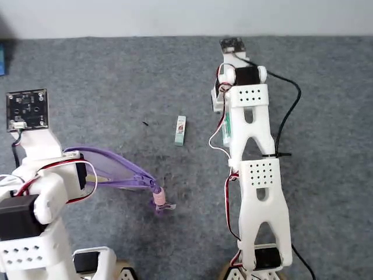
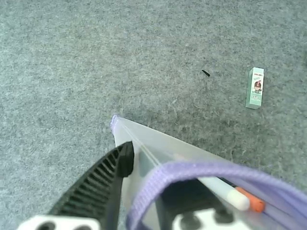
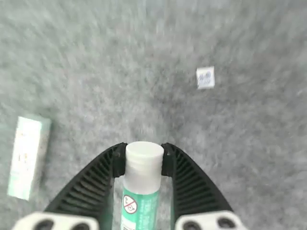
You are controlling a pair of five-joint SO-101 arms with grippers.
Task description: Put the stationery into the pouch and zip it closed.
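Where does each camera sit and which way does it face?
High view: above the table, looking down on left arm, right arm and pouch.
Left wrist view: looks down past the left gripper clamping the pouch.
Right wrist view: looks down past the right gripper holding a glue stick.
All share the small green box.

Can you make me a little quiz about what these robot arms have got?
1. True or false: the right tool grips a glue stick.
2. Where is the small green box? A: in the right tool. B: lying on the grey table. C: on top of an arm.
3. Fill in: the left tool holds a purple ____ with pens inside.
Key: 1 true; 2 B; 3 pouch.
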